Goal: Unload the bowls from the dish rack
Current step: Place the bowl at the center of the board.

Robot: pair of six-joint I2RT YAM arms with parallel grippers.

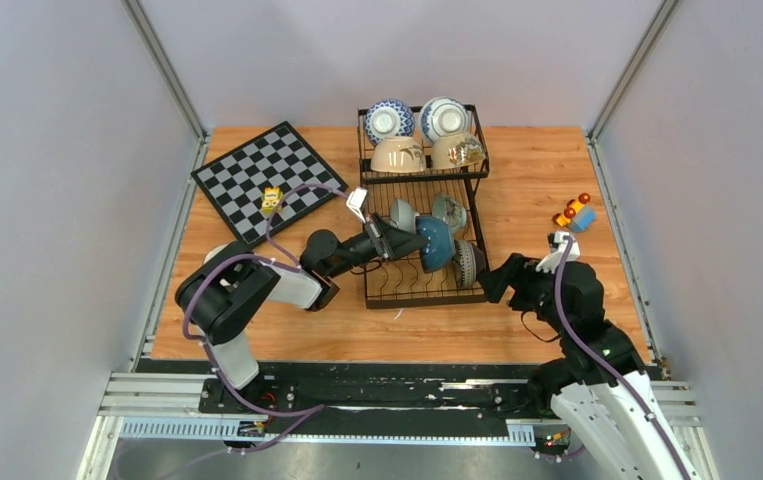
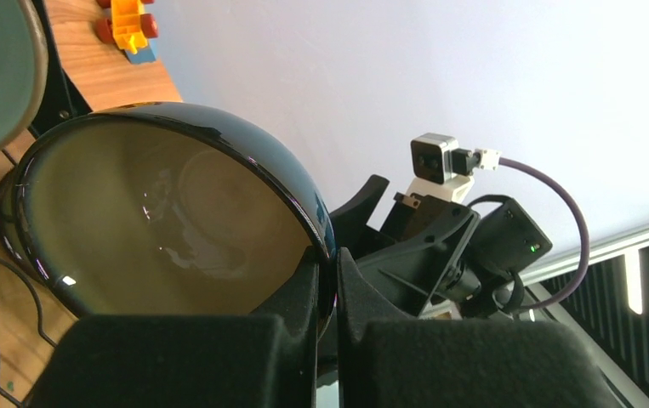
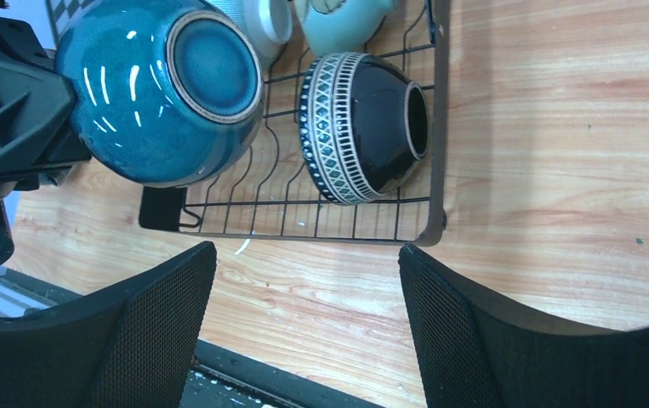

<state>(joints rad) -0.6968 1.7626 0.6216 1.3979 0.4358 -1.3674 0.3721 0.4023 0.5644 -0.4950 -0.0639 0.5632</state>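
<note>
Left gripper is clamped on the rim of the dark blue bowl, over the lower tray of the rack. Right gripper is wide open beside it, holding nothing. One bowl is on the table already. Seven more wait: four upper bowls, two teal bowls and a black patterned bowl.

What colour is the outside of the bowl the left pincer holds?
Glossy teal-blue; the bowl shows best in the right wrist view.
</note>
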